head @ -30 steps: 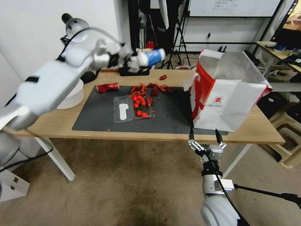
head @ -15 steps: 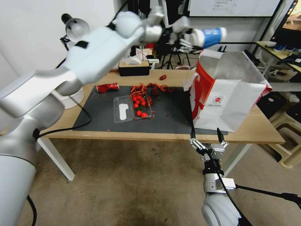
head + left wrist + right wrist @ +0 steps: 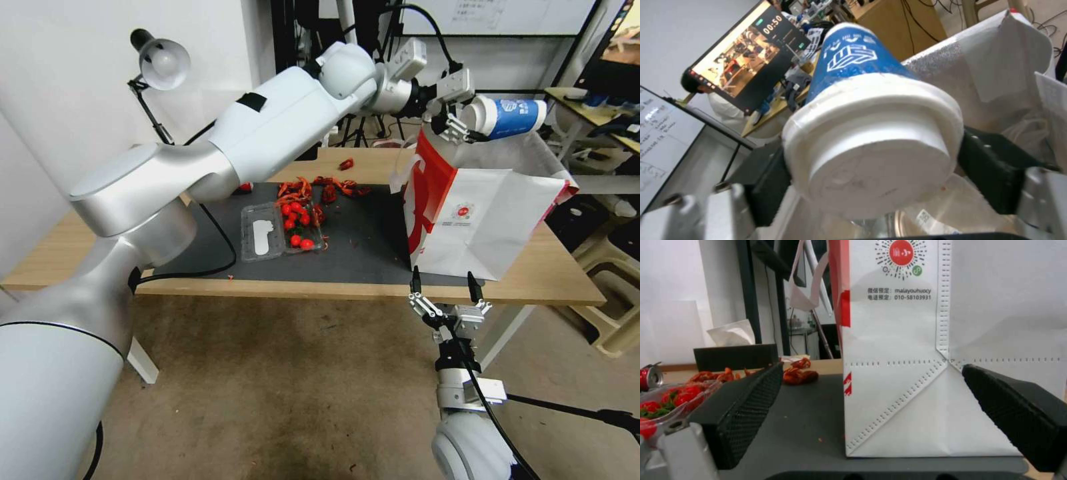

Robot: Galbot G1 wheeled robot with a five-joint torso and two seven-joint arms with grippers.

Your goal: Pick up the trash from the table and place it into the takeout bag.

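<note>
My left gripper [image 3: 465, 120] is opening around the lid end of a white-blue paper cup [image 3: 507, 117], held on its side above the open mouth of the takeout bag [image 3: 480, 207]. In the left wrist view the cup [image 3: 871, 133] sits between the black fingers [image 3: 769, 180], with the bag's foil lining [image 3: 951, 63] below. More trash lies on the table's [image 3: 553, 280] dark mat [image 3: 360, 247]: red shell scraps [image 3: 320, 190] and a clear box of red fruit [image 3: 283, 230]. A crushed red can [image 3: 646, 378] lies further left. My right gripper [image 3: 443, 287] hangs open at the table's front edge, facing the bag [image 3: 907, 356].
A desk lamp [image 3: 160, 60] stands at the table's back left. A black tissue box [image 3: 735, 355] sits at the back edge. Stools [image 3: 613, 287] and a desk stand to the right of the table. My left arm spans the table's back half.
My left arm has swung right with the paper cup, from over the table's back edge to above the bag's mouth. The right gripper has barely shifted.
</note>
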